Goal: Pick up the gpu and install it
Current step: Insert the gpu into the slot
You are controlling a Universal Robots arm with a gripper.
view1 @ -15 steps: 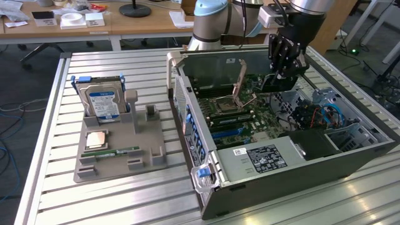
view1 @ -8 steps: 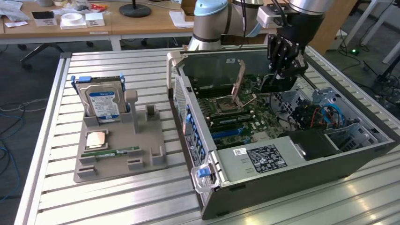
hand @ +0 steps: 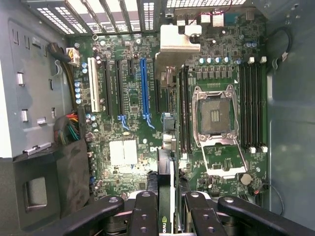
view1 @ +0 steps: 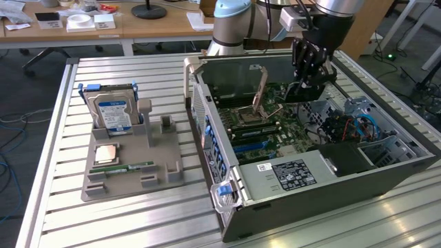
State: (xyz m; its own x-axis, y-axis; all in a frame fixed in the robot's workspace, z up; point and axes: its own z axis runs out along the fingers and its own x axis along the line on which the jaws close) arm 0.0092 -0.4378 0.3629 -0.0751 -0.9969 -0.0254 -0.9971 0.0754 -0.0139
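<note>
The jaws were closed on the gpu point(hand: 166, 179), holding it on its edge between them, over the open computer case point(view1: 331, 201). Below the jaws lay the motherboard point(hand: 224, 160), with a blue slot point(hand: 144, 88) a little to one side of the card. The hard drive point(view1: 113, 113) stood in a grey holder point(view1: 131, 181) on the desk point(view1: 62, 206), well apart from the jaws
</note>
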